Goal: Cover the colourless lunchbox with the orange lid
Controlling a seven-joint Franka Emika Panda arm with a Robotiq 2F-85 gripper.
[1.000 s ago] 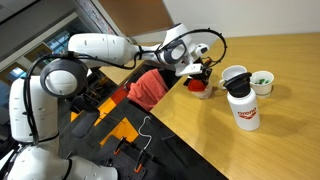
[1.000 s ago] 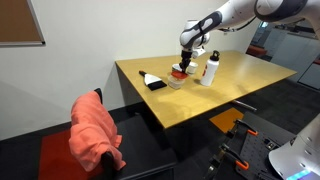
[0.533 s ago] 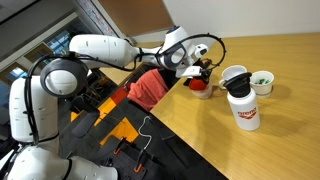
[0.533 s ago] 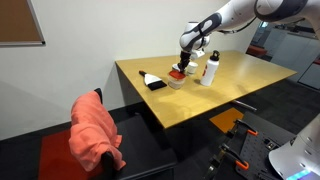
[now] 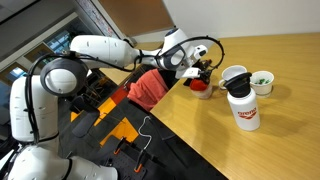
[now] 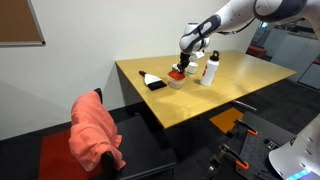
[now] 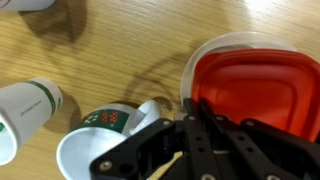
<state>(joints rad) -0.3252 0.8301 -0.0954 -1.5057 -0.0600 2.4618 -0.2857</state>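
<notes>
The orange lid (image 7: 252, 85) lies flat over the colourless lunchbox, whose clear rim (image 7: 214, 44) shows around it in the wrist view. My gripper (image 7: 196, 108) is directly above the lid's edge, with its fingers drawn together on the lid's rim. In both exterior views the gripper (image 5: 199, 70) (image 6: 185, 60) points down at the lid (image 5: 203, 86) (image 6: 177, 72) near the table's edge. The lunchbox itself is hard to make out there.
A white cup (image 5: 234, 77), a white bowl with green contents (image 5: 262, 82) and a red-labelled white bottle (image 5: 243, 110) stand close beside the lid. A black flat object (image 6: 153, 81) lies on the wooden table (image 6: 200, 105). An orange cloth hangs on a chair (image 6: 95, 130).
Almost nothing has moved. The gripper stays over the lid, with only a slight shift.
</notes>
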